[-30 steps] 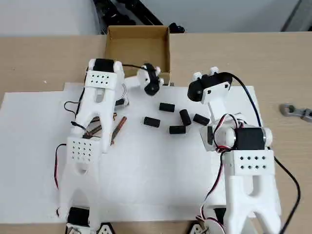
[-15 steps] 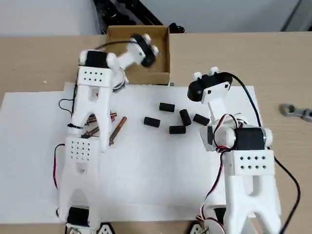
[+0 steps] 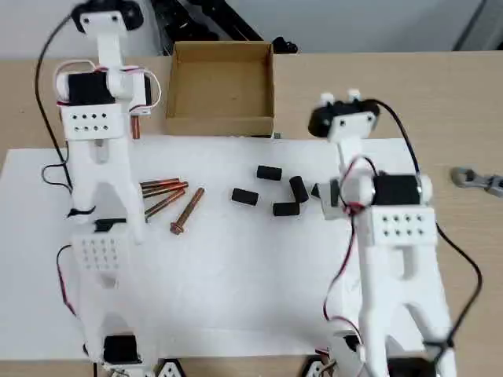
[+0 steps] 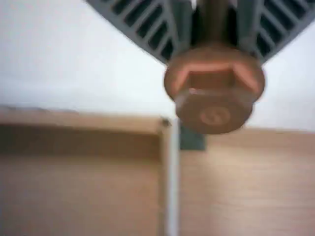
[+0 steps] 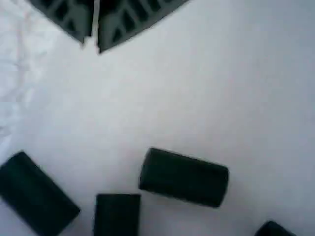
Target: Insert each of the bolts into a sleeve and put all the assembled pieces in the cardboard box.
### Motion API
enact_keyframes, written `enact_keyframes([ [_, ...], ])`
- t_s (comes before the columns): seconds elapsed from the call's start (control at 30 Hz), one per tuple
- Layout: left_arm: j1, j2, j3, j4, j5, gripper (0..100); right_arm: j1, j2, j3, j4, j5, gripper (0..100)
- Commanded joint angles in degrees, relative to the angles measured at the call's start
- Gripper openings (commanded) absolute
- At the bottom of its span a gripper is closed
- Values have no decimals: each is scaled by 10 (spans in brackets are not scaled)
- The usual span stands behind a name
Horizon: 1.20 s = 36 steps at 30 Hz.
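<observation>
Holding a copper bolt point(image 4: 214, 91) by its shank, my left gripper point(image 4: 215, 22) was clamped on it with the hexagonal head projecting beyond the jaws. The high view placed this bolt in the air beside the left wall of the cardboard box point(image 3: 222, 122), apart from it, with no sleeve fitted. My right gripper point(image 5: 93, 43) had its fingers together on nothing, over the white sheet point(image 3: 259, 283) and near the black sleeves point(image 3: 269, 173), which lay loose toward the sheet's far edge, right of middle. Other bolts point(image 3: 161, 187) lay grouped left of its middle.

Risk noted: a bare bolt this close to the box could be released unassembled. Further, the head faced outward. I judged that end unfit to enter a sleeve without regripping, and a hold on the shank alone could let the bolt swivel or drop.
</observation>
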Motion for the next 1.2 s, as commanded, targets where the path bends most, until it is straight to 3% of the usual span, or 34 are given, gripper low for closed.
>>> enact_keyframes([
  [0.0, 16, -177, 114, 9, 7, 5, -40, 68, -113, 25, -5, 2],
  [0.33, 23, -572, 500, 6, 2, 5, -76, 323, -382, 107, -6, 2],
  [0.47, 23, -709, 633, 4, 0, 5, -77, 378, -407, 112, -7, 2],
  [0.63, 23, -845, 774, -33, -53, 5, -83, 400, -407, 109, -6, 4],
  [0.8, 23, -924, 869, -47, -63, 5, -86, 414, -407, 110, -6, 11],
  [1.17, 23, -956, 911, -50, -63, 5, -86, 457, -407, 97, -2, 277],
])
